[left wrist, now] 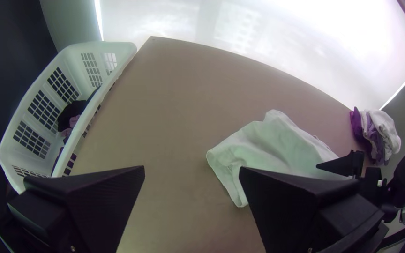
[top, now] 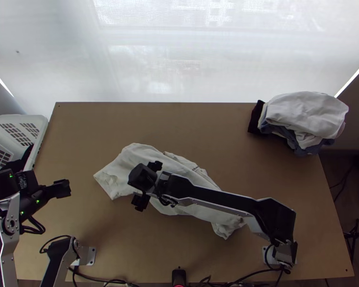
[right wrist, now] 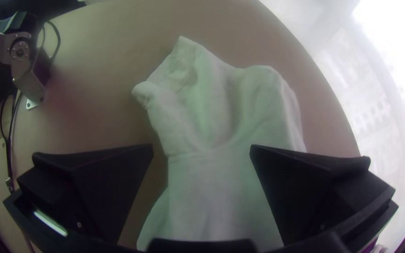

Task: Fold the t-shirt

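The white t-shirt (top: 127, 165) lies bunched and wrinkled across the middle of the table, running from upper left to lower right in the top view. Over its left half stands my right gripper (top: 147, 186), open, its fingers wide apart. In the right wrist view the cloth (right wrist: 212, 187) passes between and below the fingers of the right gripper (right wrist: 202, 152), not held. My left gripper (top: 62, 188) is at the table's left side, away from the shirt. The left wrist view has the left gripper (left wrist: 191, 173) open with bare table between its fingers and the shirt (left wrist: 268, 145) beyond.
A white laundry basket (top: 40, 125) with dark cloth in it stands at the table's left edge. A pile of folded clothes (top: 306, 115) lies at the far right corner. Cables (top: 246, 276) run along the near edge. Bare table (top: 189, 126) stretches beyond the shirt.
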